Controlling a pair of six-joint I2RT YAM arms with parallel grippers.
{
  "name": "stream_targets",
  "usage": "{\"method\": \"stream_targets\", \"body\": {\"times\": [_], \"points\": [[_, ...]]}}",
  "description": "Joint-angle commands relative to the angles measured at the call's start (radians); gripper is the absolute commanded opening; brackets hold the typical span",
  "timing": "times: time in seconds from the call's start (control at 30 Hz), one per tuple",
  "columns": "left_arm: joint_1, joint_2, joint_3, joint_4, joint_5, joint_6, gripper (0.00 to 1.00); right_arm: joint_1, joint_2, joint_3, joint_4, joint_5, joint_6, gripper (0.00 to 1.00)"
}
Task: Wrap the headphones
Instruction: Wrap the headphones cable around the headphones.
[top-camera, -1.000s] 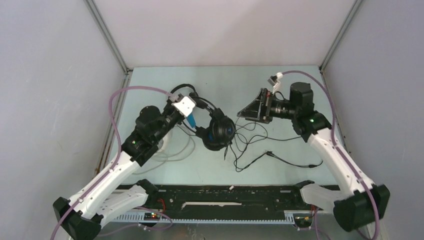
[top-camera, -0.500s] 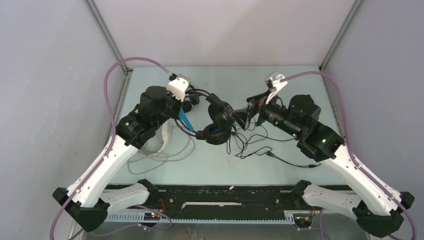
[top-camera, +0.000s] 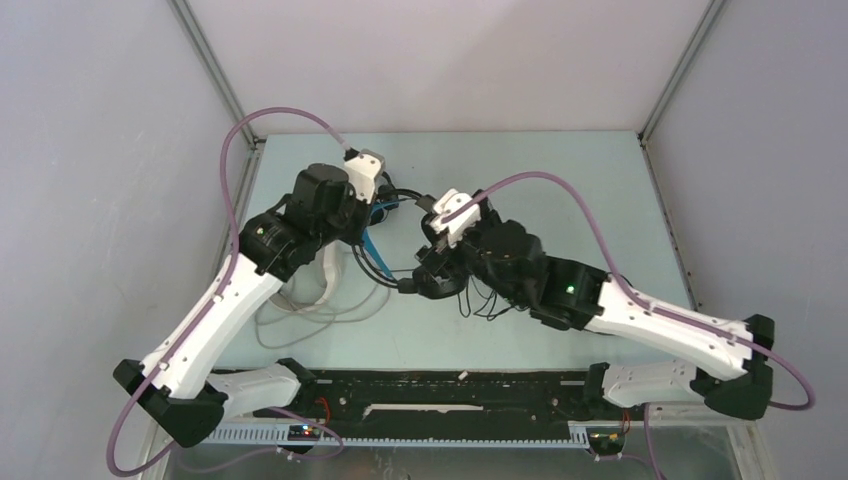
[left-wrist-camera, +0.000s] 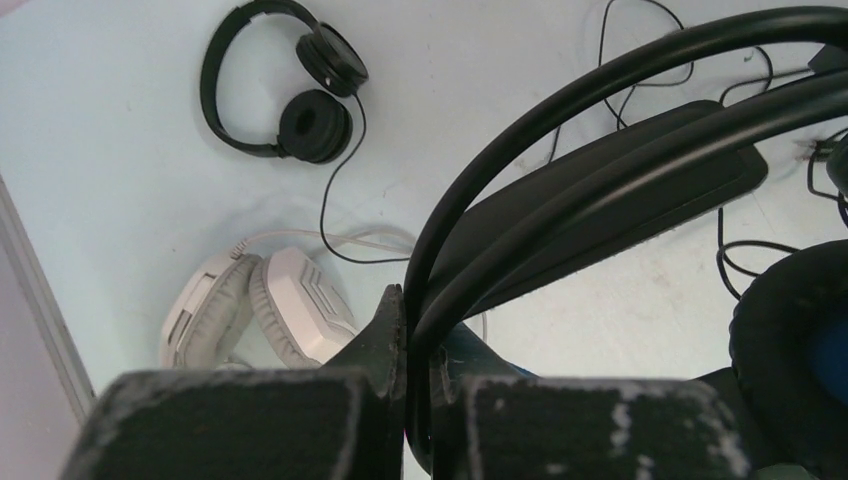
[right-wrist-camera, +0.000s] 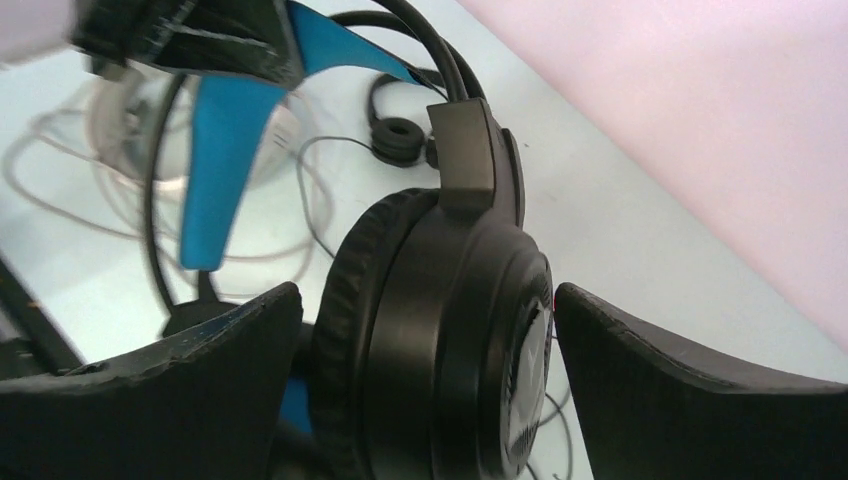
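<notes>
Table (top-camera: 560, 170): walls (top-camera: 430, 60) on three sides.
Left hand (left-wrist-camera: 410, 345): clenched on blue-banded headphones (right-wrist-camera: 232, 150).
Right hand (right-wrist-camera: 425, 350): released, straddling earcup (right-wrist-camera: 450, 300).
Left wrist alone: black pair (left-wrist-camera: 290, 100) whole.

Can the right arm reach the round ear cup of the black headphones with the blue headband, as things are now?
Probably yes. The right gripper is open, its jaws either side of that black padded ear cup, nothing else between. The left gripper holds the headband.

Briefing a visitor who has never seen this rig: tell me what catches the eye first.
Both arms meet mid-table on the blue-banded headset: the left gripper is clamped on its headband, and the right gripper, jaws wide, straddles one ear cup. The white headset and the small black headset lie on the table near the left arm.
</notes>
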Motion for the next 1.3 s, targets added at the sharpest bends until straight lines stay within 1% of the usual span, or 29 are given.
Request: {"method": "stream_targets", "body": {"times": [0.0, 0.03, 0.1, 0.13, 0.17, 0.2, 0.23, 0.3, 0.37, 0.43, 0.53, 0.63, 0.7, 0.8, 0.87, 1.03, 1.1, 1.17, 1.27], "points": [[0.002, 0.002, 0.097, -0.007, 0.081, -0.075, 0.0, 0.03, 0.065, 0.056, 0.038, 0.192, -0.117, 0.95], [0.002, 0.005, 0.102, -0.015, 0.092, -0.078, 0.0, 0.032, 0.074, 0.056, 0.044, 0.201, -0.123, 0.91], [0.002, 0.006, 0.105, -0.019, 0.109, -0.088, 0.01, 0.033, 0.087, 0.057, 0.054, 0.219, -0.123, 0.78], [0.002, 0.003, 0.103, -0.018, 0.119, -0.093, 0.02, 0.035, 0.091, 0.056, 0.06, 0.232, -0.116, 0.64], [0.002, 0.0, 0.102, -0.016, 0.123, -0.098, 0.04, 0.035, 0.093, 0.056, 0.065, 0.249, -0.105, 0.55], [0.002, -0.005, 0.102, -0.013, 0.124, -0.105, 0.08, 0.034, 0.094, 0.056, 0.07, 0.265, -0.096, 0.48], [0.002, -0.01, 0.102, -0.01, 0.124, -0.116, 0.14, 0.035, 0.094, 0.051, 0.078, 0.279, -0.091, 0.43], [0.002, -0.02, 0.101, 0.001, 0.125, -0.125, 0.22, 0.034, 0.089, 0.044, 0.092, 0.305, -0.079, 0.35], [0.002, -0.029, 0.095, 0.014, 0.111, -0.133, 0.33, 0.027, 0.08, 0.042, 0.106, 0.323, -0.061, 0.29], [0.002, -0.034, 0.087, 0.03, 0.079, -0.142, 0.45, 0.005, 0.068, 0.041, 0.106, 0.303, -0.021, 0.25], [0.002, -0.062, 0.061, 0.075, 0.018, -0.178, 0.6, -0.041, 0.045, 0.042, 0.085, 0.247, 0.058, 0.23], [0.002, -0.12, 0.002, 0.155, 0.027, -0.191, 0.71, -0.089, 0.016, 0.042, 0.059, 0.213, 0.126, 0.21], [0.002, -0.155, -0.028, 0.205, 0.029, -0.195, 0.76, -0.131, -0.003, 0.042, 0.033, 0.18, 0.181, 0.2], [0.002, -0.178, -0.044, 0.262, 0.052, -0.197, 0.82, -0.191, -0.028, 0.041, -0.006, 0.146, 0.282, 0.2], [0.002, -0.176, -0.04, 0.288, 0.092, -0.196, 0.84, -0.213, -0.033, 0.042, -0.027, 0.136, 0.314, 0.19], [-0.007, -0.131, -0.002, 0.327, 0.128, -0.185, 0.89, -0.221, -0.032, 0.041, -0.042, 0.134, 0.32, 0.18], [-0.019, -0.106, 0.009, 0.337, 0.143, -0.156, 0.93, -0.223, -0.034, 0.041, -0.045, 0.131, 0.323, 0.18], [-0.022, -0.063, 0.032, 0.329, 0.192, -0.132, 0.94, -0.221, -0.035, 0.041, -0.048, 0.132, 0.326, 0.18], [-0.041, -0.016, 0.066, 0.312, 0.167, -0.115, 0.93, -0.223, -0.033, 0.041, -0.055, 0.138, 0.342, 0.18]]}}
